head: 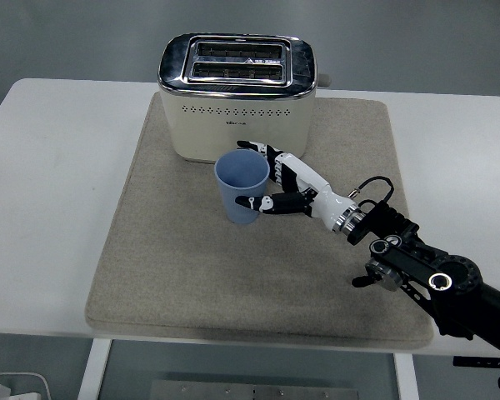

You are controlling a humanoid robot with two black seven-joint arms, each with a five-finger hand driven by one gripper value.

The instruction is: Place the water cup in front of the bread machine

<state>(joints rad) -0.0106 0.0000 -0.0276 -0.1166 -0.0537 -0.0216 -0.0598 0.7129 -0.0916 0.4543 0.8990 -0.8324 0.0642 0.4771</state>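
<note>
Head view, sole view supplied. White worktop [58,167] carrying a beige mat [175,267]. On the far part of the mat, a cream bread machine [237,96] with chrome top and two slots, standing upright. Just in front of the bread machine, slightly toward its right half, a blue water cup [242,187], upright, mouth open upward, interior appearing empty; cup near the machine's front face, contact between the two not determinable. Right hand [283,183], white with black joints, at the cup's right side, reaching in from the lower right on a black arm [433,279]. Fingers [252,147] extended round the far side of the cup, between cup and bread machine; thumb [254,202] lying against the cup's near wall. Hand loosely cupped about the cup, digits at or very close to its wall; firm clamping not confirmable, though the thumb tip appears to touch. Cup base apparently resting on the mat. A black cable loop [373,187] visible at the wrist. Left arm out of frame. Grey floor beyond the bread machine.
</note>
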